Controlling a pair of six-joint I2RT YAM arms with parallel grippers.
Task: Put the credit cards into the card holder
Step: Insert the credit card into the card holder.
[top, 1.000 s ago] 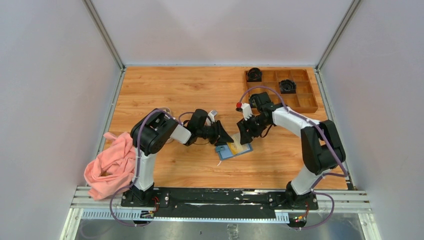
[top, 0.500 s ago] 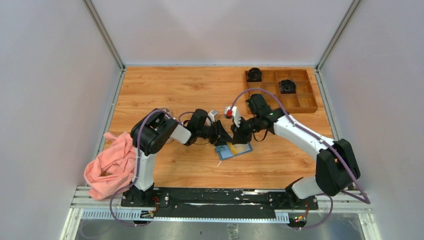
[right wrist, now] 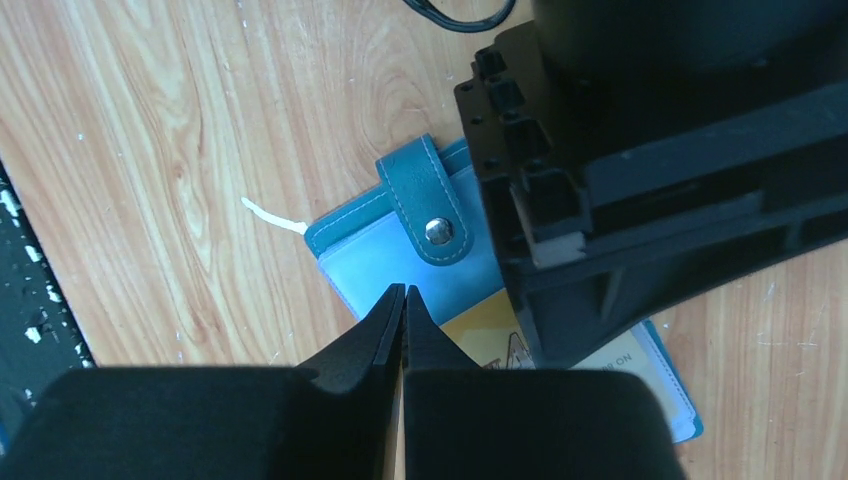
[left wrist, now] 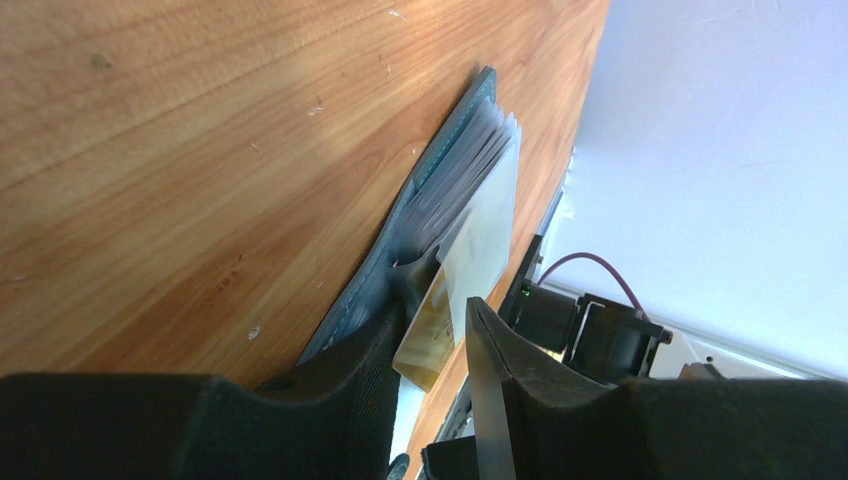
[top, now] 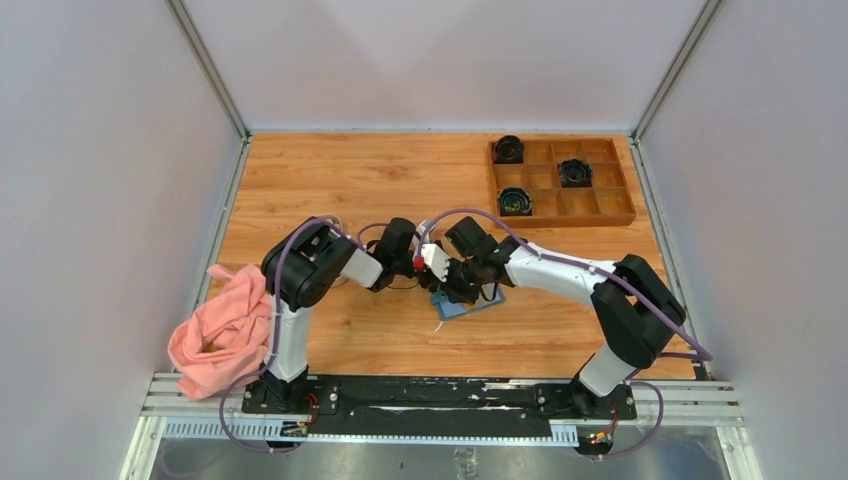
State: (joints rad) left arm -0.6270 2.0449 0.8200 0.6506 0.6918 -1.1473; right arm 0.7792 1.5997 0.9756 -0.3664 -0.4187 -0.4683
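From above, the card holder lies open near the middle of the tabletop. It is partly covered where the left arm and right arm meet over it. No writing can be read from here.

At the left wrist no lettering shows. The left gripper has its jaws part-way apart at the holder's edge. A yellowish credit card and a clear pocket leaf sit between them, and they appear to pinch that stack.

At the right wrist, the card shows the letters "ON" near its edge, beside a half-hidden triangle mark. The right gripper has its jaws pressed together and empty. Their tips are over the holder's pale-blue inner face, just below the round snap button; I cannot tell whether they touch it.
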